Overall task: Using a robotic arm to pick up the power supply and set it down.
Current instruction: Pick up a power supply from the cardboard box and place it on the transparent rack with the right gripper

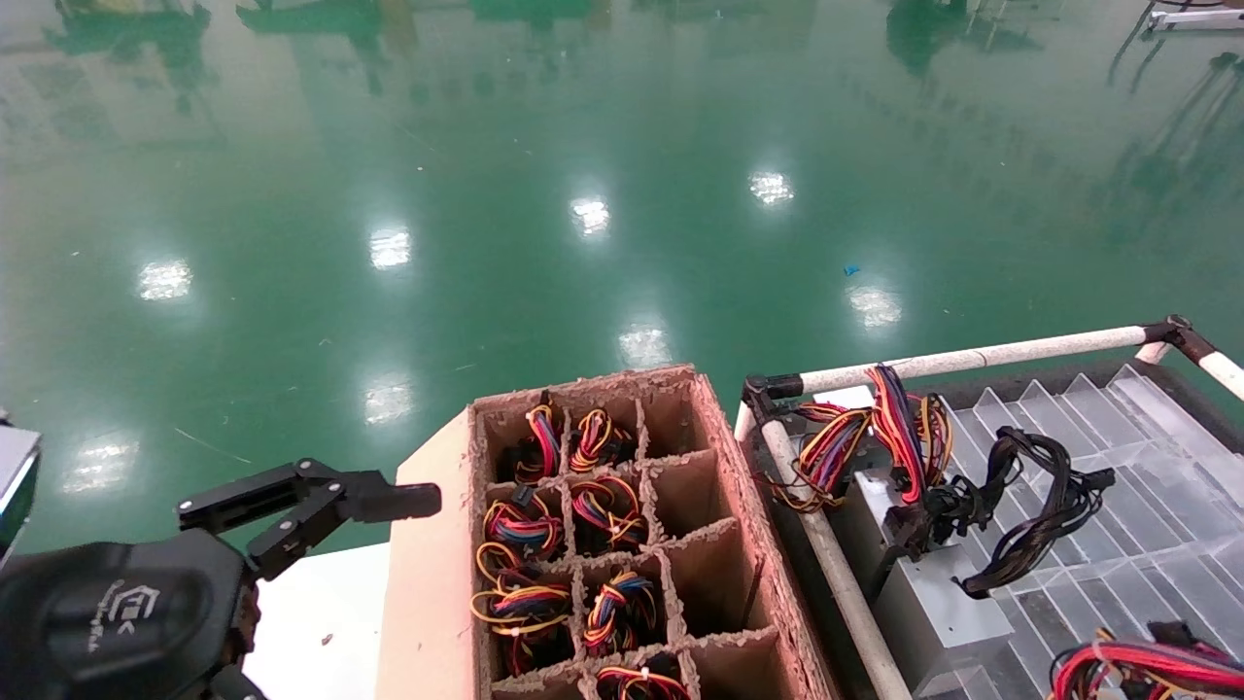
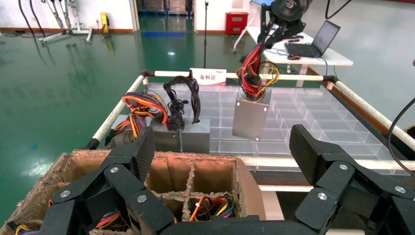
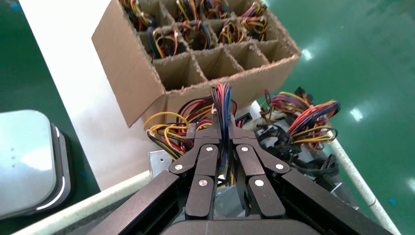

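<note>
A: Where's the power supply (image 2: 251,115)?

B: Off the surface. The left wrist view shows it dangling above the clear tray (image 2: 313,122), body tilted and touching nothing. It hangs only by its wire bundle (image 3: 222,98).

A: Right gripper (image 3: 222,128)?

B: Clenched on that bundle, with the jaws pinched together around the red, blue and yellow leads. There's no grip on the metal case at all.

A: That's the weak point.

B: Yes. My read is that the leads can slide through the pads under the box's weight, so it drops or sags. It's also a pendulum, and any quick move swings it.

A: Swings into what?

B: The grey box with black cables (image 1: 933,603), mid-right of the head frame, and the white rail (image 1: 972,362) across the upper right. The cardboard box (image 1: 748,506) at bottom centre has mostly full cells. A crooked descent catches a divider, and loose loops can snag a neighbour's wires.

A: Left gripper (image 1: 321,506)?

B: Lower left of the head frame, spread wide and holding nothing. It's parked beside the carton, near enough to matter if the load swings that way.

A: Strain on the leads?

B: Likely, where they enter the case. I can't see that joint.
</note>
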{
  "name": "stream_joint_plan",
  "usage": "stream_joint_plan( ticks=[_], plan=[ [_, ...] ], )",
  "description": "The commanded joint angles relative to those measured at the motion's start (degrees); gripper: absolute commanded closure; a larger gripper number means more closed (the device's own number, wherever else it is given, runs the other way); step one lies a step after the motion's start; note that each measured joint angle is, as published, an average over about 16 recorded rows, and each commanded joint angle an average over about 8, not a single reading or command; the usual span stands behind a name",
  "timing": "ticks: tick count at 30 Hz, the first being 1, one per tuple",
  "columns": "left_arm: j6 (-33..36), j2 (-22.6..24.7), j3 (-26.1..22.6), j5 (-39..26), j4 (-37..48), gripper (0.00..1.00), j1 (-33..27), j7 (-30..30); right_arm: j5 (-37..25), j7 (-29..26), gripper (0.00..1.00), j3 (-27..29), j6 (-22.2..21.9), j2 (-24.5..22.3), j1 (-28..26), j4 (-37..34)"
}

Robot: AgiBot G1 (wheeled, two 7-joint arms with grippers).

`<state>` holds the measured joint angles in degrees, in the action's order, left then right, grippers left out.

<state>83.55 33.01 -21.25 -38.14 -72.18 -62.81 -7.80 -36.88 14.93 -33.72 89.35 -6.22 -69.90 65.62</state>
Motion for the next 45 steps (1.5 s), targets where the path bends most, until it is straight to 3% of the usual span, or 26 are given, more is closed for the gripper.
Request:
stream_joint_plan(
  ticks=[1,17,31,45],
  plan=[
    [0.00,0.00,0.00,0.00,0.00,0.00,0.00,0.00,-0.69,0.47,1.00,0.03,-0.31,0.30,0.39,-0.21],
    [0.00,0.00,-0.01,0.00,0.00,0.00,0.00,0.00,-8.90,-1.78,1.00,1.63,-1.75,6.64,0.73,0.69],
    [0.00,0.00,-0.01,0.01,0.00,0.00,0.00,0.01,-16.76,-6.12,1.00,2.51,-0.99,13.00,-2.76,0.44],
    [-0.01,-0.01,-0.02,0.01,0.00,0.00,0.00,0.01,-20.28,-5.37,1.00,1.04,0.45,15.03,-4.39,-4.26]
  ],
)
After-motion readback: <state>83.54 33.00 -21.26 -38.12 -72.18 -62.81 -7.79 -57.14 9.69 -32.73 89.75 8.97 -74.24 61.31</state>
